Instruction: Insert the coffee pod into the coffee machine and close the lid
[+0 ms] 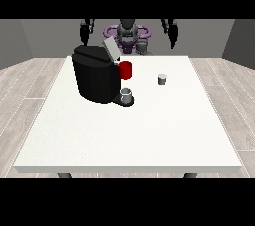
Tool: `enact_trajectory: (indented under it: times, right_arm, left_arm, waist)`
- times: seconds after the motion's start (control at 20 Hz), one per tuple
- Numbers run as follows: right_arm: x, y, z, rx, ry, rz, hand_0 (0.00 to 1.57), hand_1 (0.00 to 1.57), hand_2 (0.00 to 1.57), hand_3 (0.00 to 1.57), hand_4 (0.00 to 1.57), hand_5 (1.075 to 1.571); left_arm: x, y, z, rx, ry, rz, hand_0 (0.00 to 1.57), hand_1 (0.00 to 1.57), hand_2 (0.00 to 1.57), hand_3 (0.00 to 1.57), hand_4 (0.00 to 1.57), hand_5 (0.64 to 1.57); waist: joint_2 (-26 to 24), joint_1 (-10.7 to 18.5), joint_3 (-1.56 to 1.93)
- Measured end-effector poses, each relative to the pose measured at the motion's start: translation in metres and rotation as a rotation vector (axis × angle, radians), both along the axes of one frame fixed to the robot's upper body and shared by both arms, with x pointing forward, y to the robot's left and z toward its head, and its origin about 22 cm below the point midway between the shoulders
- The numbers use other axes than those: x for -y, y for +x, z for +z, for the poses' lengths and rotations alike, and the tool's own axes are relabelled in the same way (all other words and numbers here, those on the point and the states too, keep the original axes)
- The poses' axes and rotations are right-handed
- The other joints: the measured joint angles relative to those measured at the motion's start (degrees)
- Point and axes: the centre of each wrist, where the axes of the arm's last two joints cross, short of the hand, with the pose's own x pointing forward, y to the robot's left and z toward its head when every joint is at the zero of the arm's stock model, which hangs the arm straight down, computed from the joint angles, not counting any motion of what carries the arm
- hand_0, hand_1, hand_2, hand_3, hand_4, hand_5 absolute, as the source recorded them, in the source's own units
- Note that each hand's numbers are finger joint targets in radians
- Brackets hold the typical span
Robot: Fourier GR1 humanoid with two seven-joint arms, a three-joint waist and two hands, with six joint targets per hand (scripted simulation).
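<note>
The coffee pod [162, 78] is a small grey cup-shaped thing. It stands upright on the white table [149, 130], in the far half, a bit right of the middle and near the far edge. Nothing touches it.

The coffee machine [94, 73] is big and black. It sits on the far left part of the table, well apart from the pod. Its grey lid [110, 50] is tilted up and open at the top. A red part [126, 69] sticks out on the machine's right side, just under the lid. A little grey cup [126, 94] stands at the machine's foot, on the black base, closer to the near edge than the pod is.

The robot [128, 33] is behind the far edge, w/ purple rings by its body.

The hand at the view's left [86, 30] is up in the air, behind the far edge, above and behind the machine. It holds nothing and touches nothing. Can't tell how its fingers lie, too small and dark.

The hand at the view's right [172, 31] is also up in the air, past the far edge, well apart from the pod. It holds nothing too. Can't tell if it's spread or curled.
</note>
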Motion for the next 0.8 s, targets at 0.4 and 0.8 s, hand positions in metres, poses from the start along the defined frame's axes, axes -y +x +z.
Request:
enact_trajectory:
  times: [0.4,0.8]
  right_arm:
    - [0.015,-0.002,-0.003,0.001,0.028,-0.091,0.0,0.0,0.0,0.0,0.09,1.571]
    - [0.01,0.003,-0.003,0.088,0.073,-0.185,0.0,0.0,0.0,0.0,0.16,1.571]
  left_arm:
    - [-0.003,-0.005,-0.005,0.093,-0.061,-0.021,0.0,0.0,0.0,0.0,0.24,1.571]
    - [-0.026,0.009,0.006,0.122,0.113,-0.043,0.0,0.0,0.0,0.0,0.0,1.571]
  waist:
    - [0.1,-1.0,0.85]
    - [1.6,-2.7,0.97]
